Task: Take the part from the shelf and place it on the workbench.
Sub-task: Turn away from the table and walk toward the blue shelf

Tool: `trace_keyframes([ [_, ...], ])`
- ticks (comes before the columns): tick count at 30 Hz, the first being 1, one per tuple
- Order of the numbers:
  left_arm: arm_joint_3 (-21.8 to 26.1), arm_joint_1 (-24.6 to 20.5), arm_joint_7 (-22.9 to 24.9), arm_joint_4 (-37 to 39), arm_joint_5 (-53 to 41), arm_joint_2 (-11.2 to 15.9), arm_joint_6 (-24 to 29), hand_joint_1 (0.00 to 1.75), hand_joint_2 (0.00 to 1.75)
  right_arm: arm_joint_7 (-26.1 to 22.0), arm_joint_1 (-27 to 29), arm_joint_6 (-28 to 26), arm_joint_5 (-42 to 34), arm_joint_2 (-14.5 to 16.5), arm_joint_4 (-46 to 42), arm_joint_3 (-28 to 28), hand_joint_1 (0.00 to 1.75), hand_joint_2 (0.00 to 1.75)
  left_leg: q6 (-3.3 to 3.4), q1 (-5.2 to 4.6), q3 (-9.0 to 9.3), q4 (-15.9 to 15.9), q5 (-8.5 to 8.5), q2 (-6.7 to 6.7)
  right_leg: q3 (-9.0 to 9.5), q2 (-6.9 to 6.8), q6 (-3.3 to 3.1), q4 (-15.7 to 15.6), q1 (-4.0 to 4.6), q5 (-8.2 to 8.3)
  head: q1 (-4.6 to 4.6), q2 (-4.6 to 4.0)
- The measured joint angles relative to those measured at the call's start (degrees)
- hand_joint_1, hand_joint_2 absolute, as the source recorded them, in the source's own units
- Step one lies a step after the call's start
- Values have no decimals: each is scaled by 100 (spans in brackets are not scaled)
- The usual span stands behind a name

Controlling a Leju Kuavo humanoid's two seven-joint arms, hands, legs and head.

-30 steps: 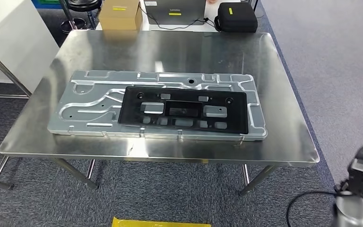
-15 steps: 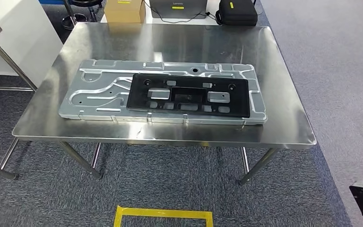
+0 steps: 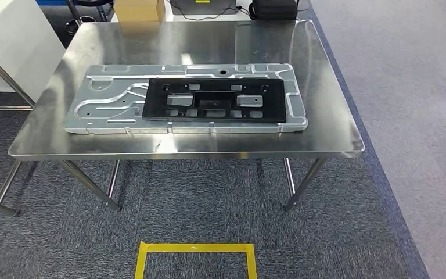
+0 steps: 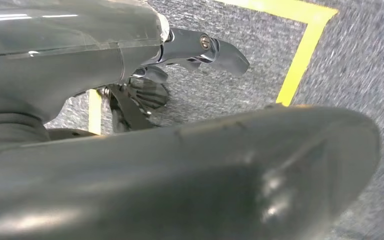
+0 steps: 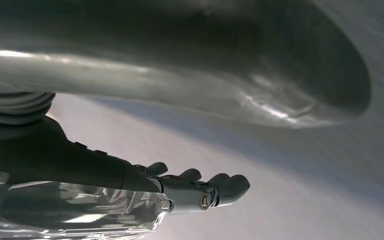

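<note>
The left hand [image 4: 180, 55] and the right hand [image 5: 190, 190] each show in their wrist views with fingers extended and holding nothing, apparently hanging low, though both views are blurred.

The right arm has dropped from the head view

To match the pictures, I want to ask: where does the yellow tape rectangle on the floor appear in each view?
Head view: the yellow tape rectangle lies at bottom centre, in front of the steel table.
Left wrist view: its corner lies beyond the left hand.
Right wrist view: not in it.
Shared landmark: the grey carpet under the tape.
</note>
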Motion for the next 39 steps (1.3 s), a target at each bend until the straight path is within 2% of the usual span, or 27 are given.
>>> trace_keyframes([
  [2,-1,-11,17,0,-64,-1,-21,0,0,759,-21,295,227,40,524,-19,0,0,41,-27,178,-371,-60,-33,-44,48,63,-11,-12,112,-6,0],
  [4,-2,-14,46,3,-115,-11,-38,0,0,1404,-43,633,329,80,901,-55,0,0,91,-15,129,-417,21,13,-60,93,128,-47,-13,205,-13,0],
  [7,-2,-12,63,7,-138,-21,-42,0,0,1709,-56,825,349,99,1045,-85,0,0,126,12,104,-455,82,46,-72,110,154,-58,0,231,-14,0],
  [9,-2,-20,72,10,-145,-26,-42,0,0,1835,-66,903,355,127,1102,-103,0,0,138,16,103,-458,106,61,-90,82,155,-29,-12,168,-17,0],
  [10,-2,-25,82,11,-161,-28,-42,0,0,2011,-80,1007,359,160,1178,-130,0,0,158,16,76,-459,139,78,-127,39,159,70,-20,17,-15,0],
  [12,-2,-26,117,13,-226,-26,-39,0,0,2632,-198,1441,323,408,1506,-289,0,0,180,-1,-160,-413,308,182,-281,-82,218,968,-78,-561,-8,0],
  [13,-2,-25,132,13,-258,-26,-38,0,0,2886,-263,1638,294,533,1653,-375,0,0,177,-5,-304,-372,389,231,-273,-124,249,1331,-113,-721,-6,0],
  [14,-3,-27,141,13,-286,-26,-36,0,0,3065,-325,1805,263,673,1783,-457,0,0,154,-7,-444,-319,461,275,-160,-149,280,1519,-149,-748,-6,0],
  [15,-5,-35,143,13,-299,-27,-36,0,0,3097,-348,1863,249,747,1831,-500,0,0,130,-3,-525,-268,486,285,108,-158,285,1221,-168,-607,-6,0],
  [16,-8,-41,146,13,-309,-27,-36,0,0,3098,-371,1907,240,818,1871,-533,0,0,103,-3,-599,-217,506,291,408,-163,283,822,-167,-567,-4,0],
  [18,-15,-56,151,13,-324,-28,-34,0,0,3048,-406,1952,217,952,1935,-584,0,0,30,-1,-703,-141,558,299,836,-164,239,157,-137,-669,-11,0],
  [19,-17,-64,154,13,-331,-30,-33,0,0,3012,-418,1961,201,1010,1962,-606,0,0,-11,4,-744,-124,595,301,900,-161,216,0,-109,-734,-13,0],
  [21,-22,-69,160,14,-361,-34,-22,0,0,2969,-423,1967,157,1090,2005,-661,0,0,-91,26,-817,-87,629,293,843,-163,143,-74,-101,-714,-19,0],
  [22,-26,-65,163,14,-378,-36,-14,0,0,2955,-425,1968,129,1121,2021,-689,0,0,-122,36,-872,-8,534,274,798,-163,96,-90,-105,-675,-20,0],
  [23,-31,-55,166,14,-393,-36,-5,0,0,2945,-426,1969,99,1143,2033,-718,0,0,-143,42,-942,169,340,248,745,-162,40,-103,-108,-625,-27,0],
  [25,-43,-40,173,14,-425,-37,5,0,0,2897,-430,1970,39,1182,2050,-772,0,0,-159,50,-1122,812,-219,198,625,-144,-30,-94,-84,-521,-41,0],
  [26,-53,-40,175,15,-436,-38,6,0,0,2873,-432,1972,19,1194,2055,-797,0,0,-159,51,-1192,1174,-427,186,557,-130,-44,-81,-67,-472,-45,0],
  [27,-63,-46,177,15,-447,-40,6,0,0,2851,-434,1976,2,1205,2057,-820,0,0,-155,50,-1210,1430,-510,182,482,-109,-47,-62,-53,-423,-46,0],
  [28,-72,-53,178,15,-451,-42,6,0,0,2830,-437,1979,-10,1215,2059,-840,0,0,-146,50,-1146,1507,-462,178,402,-82,-45,-38,-43,-378,-46,0],
  [29,-78,-61,178,15,-455,-43,6,0,0,2805,-441,1980,-18,1223,2061,-858,0,0,-132,50,-986,1381,-317,163,321,-45,-36,-10,-38,-332,-45,0],
  [31,-83,-73,177,15,-458,-41,10,0,0,2755,-455,1970,-27,1240,2065,-880,0,0,-80,50,-450,657,-51,2,169,47,-1,51,-35,-244,-46,0],
  [33,-85,-78,176,15,-459,-37,13,0,0,2738,-475,1961,-27,1253,2067,-891,0,0,-35,47,-32,-34,-39,-206,64,141,56,90,-35,-142,-43,0],
  [34,-86,-81,175,15,-462,-34,13,0,0,2728,-482,1955,-23,1256,2067,-895,0,0,-16,38,32,-183,-75,-249,30,186,91,91,-40,-82,-42,0],
  [36,-91,-82,174,15,-482,-36,13,0,0,2688,-471,1936,33,1258,2069,-901,0,0,37,36,-20,-228,-10,-155,-17,253,159,81,-50,12,-43,0],
  [37,-96,-88,173,15,-495,-38,13,0,0,2677,-465,1919,88,1262,2071,-901,0,0,82,43,-61,-236,45,-96,-50,217,181,123,-51,-49,-43,0],
  [38,-103,-90,173,15,-510,-39,13,0,0,2683,-463,1894,153,1266,2075,-897,0,0,131,49,-114,-249,109,-39,-101,138,195,253,-55,-226,-34,0],
  [39,-111,-91,173,15,-525,-40,13,0,0,2703,-467,1862,210,1273,2080,-890,0,0,169,51,-178,-256,173,16,-168,32,203,489,-65,-502,-26,0],
])
